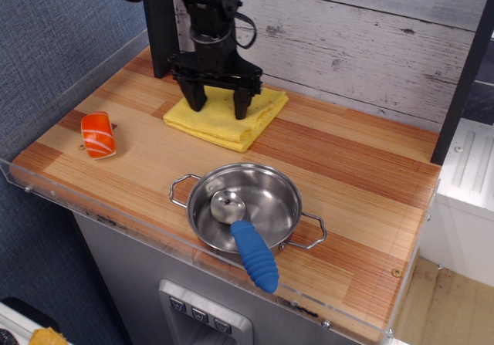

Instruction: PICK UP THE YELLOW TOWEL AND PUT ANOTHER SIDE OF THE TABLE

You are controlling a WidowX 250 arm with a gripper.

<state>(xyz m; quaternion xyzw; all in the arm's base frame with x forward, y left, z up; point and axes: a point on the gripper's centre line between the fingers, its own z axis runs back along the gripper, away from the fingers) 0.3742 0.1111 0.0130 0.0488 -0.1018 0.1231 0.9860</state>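
No readable text from my remote view, no labels, brands, numbers or signs on anything in frame, I can make out no lettering on any surface, nothing legible to log

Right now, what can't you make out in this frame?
- End effector contact on the yellow towel: its fingers are open, not pinching, but they cover the cloth right under their tips, so whether they press on it is unclear.
- Towel's rear part: hidden behind the end effector.
- Arm above the wrist: cut off by the top edge.
- Spoon bowl details: lost in steel pot reflections.
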